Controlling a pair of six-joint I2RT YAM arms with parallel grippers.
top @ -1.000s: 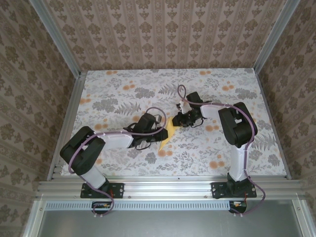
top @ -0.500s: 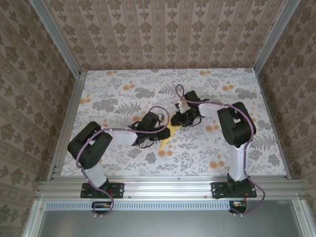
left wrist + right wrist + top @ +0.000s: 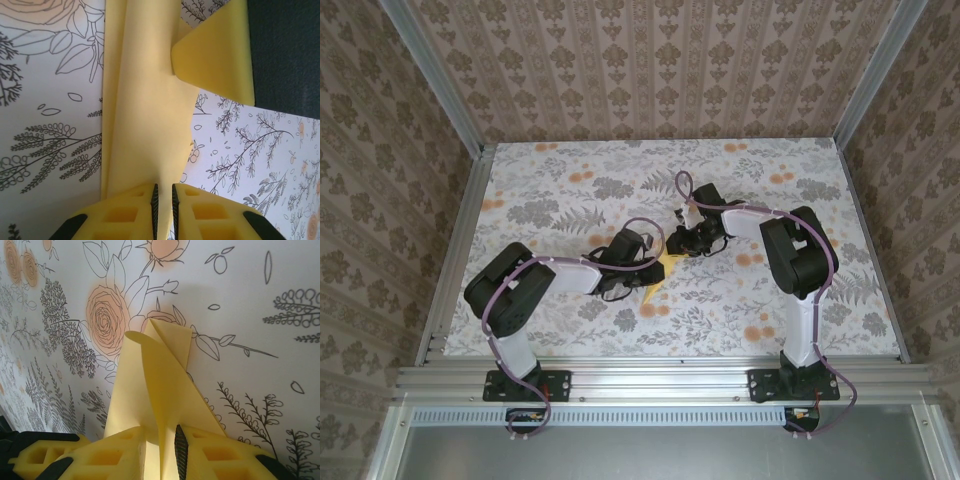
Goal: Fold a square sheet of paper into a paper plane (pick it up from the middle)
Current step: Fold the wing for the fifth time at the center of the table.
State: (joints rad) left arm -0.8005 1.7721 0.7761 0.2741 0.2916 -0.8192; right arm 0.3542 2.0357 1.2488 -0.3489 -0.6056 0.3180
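The paper plane (image 3: 661, 272) is a slim, pale-yellow, half-folded dart with one flap curling up, lying mid-counter between the two arms. The left pincer (image 3: 162, 200) is nearly closed, about to pinch one end. The right pincer (image 3: 162, 440) is part open around the other end, at a raised crease. The counter (image 3: 570, 180) carries a print of grey leaves and orange flowers. Patterned beige walls (image 3: 650, 60) enclose it.
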